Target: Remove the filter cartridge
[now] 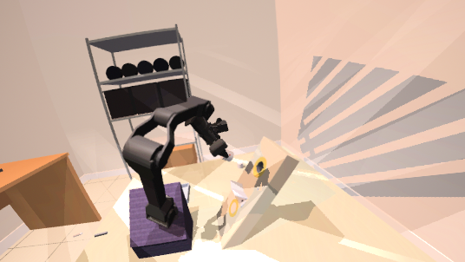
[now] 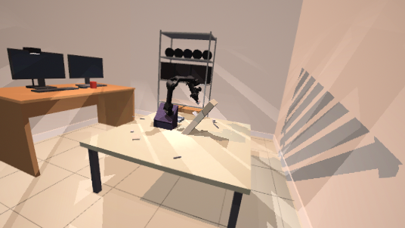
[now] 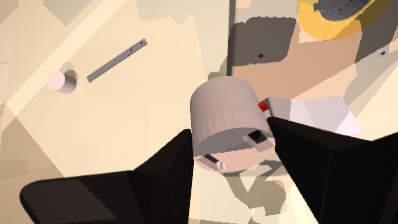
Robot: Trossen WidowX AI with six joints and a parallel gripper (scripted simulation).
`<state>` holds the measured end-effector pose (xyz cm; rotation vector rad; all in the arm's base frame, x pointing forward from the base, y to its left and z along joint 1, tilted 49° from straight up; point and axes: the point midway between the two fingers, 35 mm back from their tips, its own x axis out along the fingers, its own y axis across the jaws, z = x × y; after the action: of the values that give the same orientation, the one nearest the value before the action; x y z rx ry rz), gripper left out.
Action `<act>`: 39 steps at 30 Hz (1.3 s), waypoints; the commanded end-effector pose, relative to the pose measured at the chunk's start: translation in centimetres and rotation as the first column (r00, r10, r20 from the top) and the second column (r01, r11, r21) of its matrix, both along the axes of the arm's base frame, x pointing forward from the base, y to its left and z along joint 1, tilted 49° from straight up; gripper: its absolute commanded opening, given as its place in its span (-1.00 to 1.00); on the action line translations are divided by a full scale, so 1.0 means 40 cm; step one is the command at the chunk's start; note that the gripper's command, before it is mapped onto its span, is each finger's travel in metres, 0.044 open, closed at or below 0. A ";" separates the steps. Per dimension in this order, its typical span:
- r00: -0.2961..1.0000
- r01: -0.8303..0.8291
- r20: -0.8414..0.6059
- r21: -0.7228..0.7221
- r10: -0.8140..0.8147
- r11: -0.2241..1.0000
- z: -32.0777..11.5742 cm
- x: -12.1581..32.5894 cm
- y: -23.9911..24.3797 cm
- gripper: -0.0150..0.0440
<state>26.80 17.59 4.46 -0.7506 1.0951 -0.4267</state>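
Note:
The filter cartridge (image 3: 225, 107) is a pale pinkish-grey cylinder with two dark slots on its face and a small red mark on its side. It is out of the panel, between the two black fingers of my gripper (image 3: 230, 125) (image 2: 197, 102), which is shut on it. In the top view the cartridge (image 1: 230, 156) shows as a small pale shape at the fingertips, in the air above and left of the panel. The slanted service panel (image 1: 282, 175) (image 2: 199, 117) (image 3: 310, 75) stands on the table. A grey-blue tray (image 1: 186, 190) (image 2: 180, 119) is partly hidden behind the arm's base.
The panel carries an upper yellow ring (image 1: 265, 162) around a dark part, and a lower yellow ring (image 1: 233, 207). A pale plate (image 3: 320, 114) (image 1: 238, 191) sticks out from it. A short cylinder (image 3: 56, 81) and a thin grey bar (image 3: 117, 60) lie beyond the panel. The arm's purple base (image 1: 147, 225) stands left of it.

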 end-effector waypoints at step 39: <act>0.245 -0.611 -0.642 0.479 0.726 0.630 -0.510 -0.561 0.145 -0.49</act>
<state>6.55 24.27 -14.48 -1.2511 1.4501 0.7860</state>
